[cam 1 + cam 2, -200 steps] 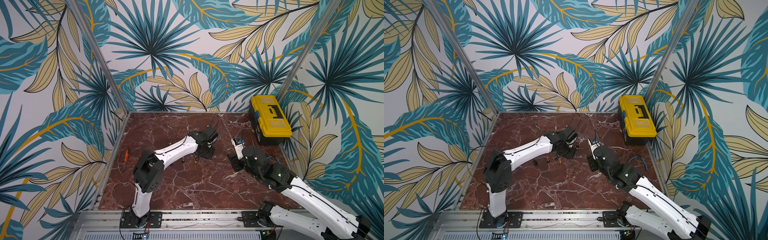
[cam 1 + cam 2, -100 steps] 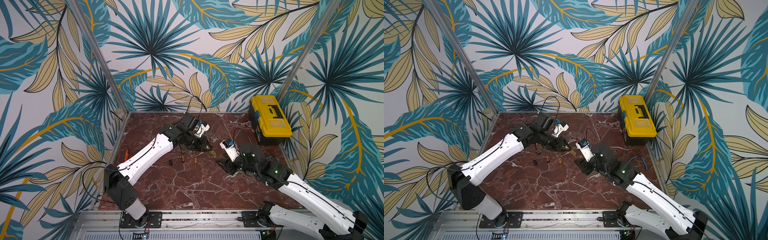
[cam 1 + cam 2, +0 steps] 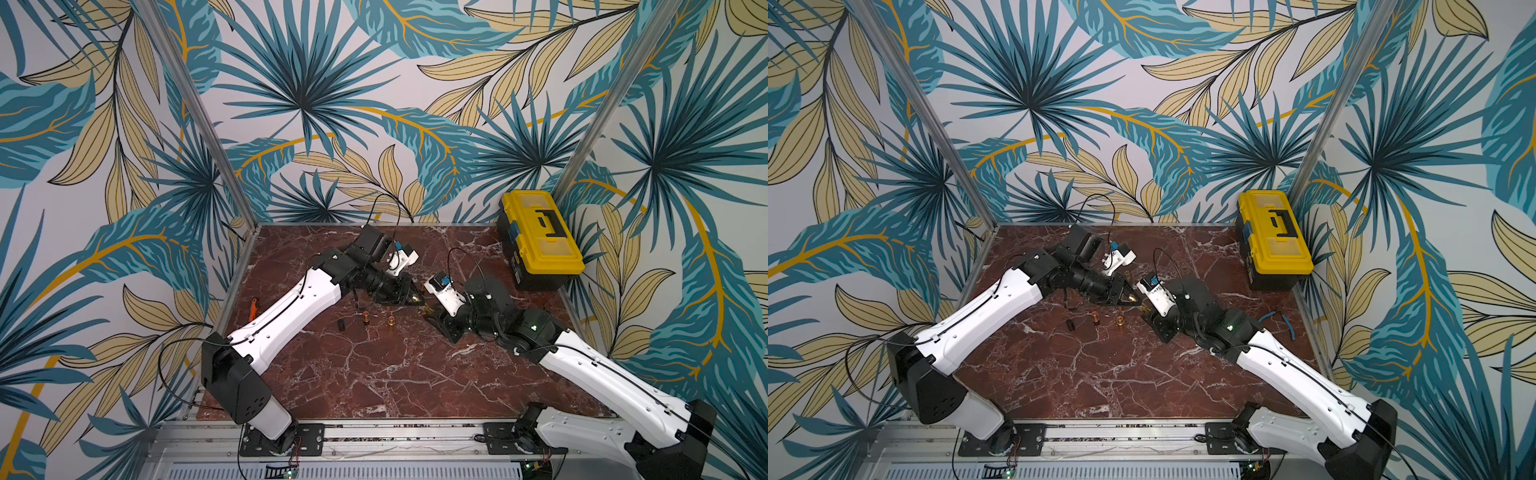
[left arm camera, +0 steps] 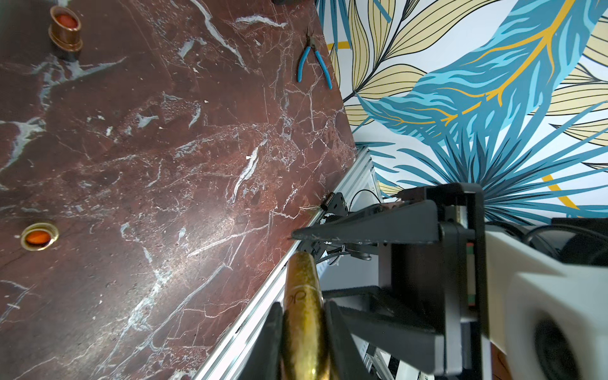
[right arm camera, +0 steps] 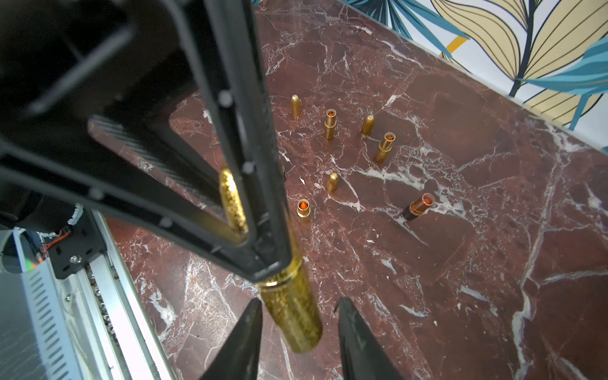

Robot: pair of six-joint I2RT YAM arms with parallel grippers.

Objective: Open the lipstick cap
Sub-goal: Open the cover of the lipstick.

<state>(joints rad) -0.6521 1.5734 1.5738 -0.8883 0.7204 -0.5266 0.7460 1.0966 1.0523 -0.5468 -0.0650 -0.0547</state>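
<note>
A gold glitter lipstick [image 4: 302,279] is held level above the marble table [image 3: 374,374] with my left gripper [image 4: 303,306] shut on its body. Its flat base end [image 5: 292,316] sticks out past the left fingers and lies between the fingers of my right gripper [image 5: 300,304]. The right jaws are open, one fingertip [image 5: 256,309] close to the base, the other standing apart. In both top views the left gripper [image 3: 413,296] [image 3: 1128,296] and the right gripper [image 3: 430,309] [image 3: 1145,308] meet tip to tip mid-table.
Several opened lipsticks [image 5: 384,146] and loose gold caps [image 5: 332,182] stand on the table below the grippers. A yellow toolbox [image 3: 538,237] sits at the back right, blue pliers [image 3: 1281,320] near the right edge, an orange tool [image 3: 253,305] by the left edge.
My left arm has lifted the lipstick. The right gripper has moved in around the lipstick's free end, and its jaws have narrowed.
</note>
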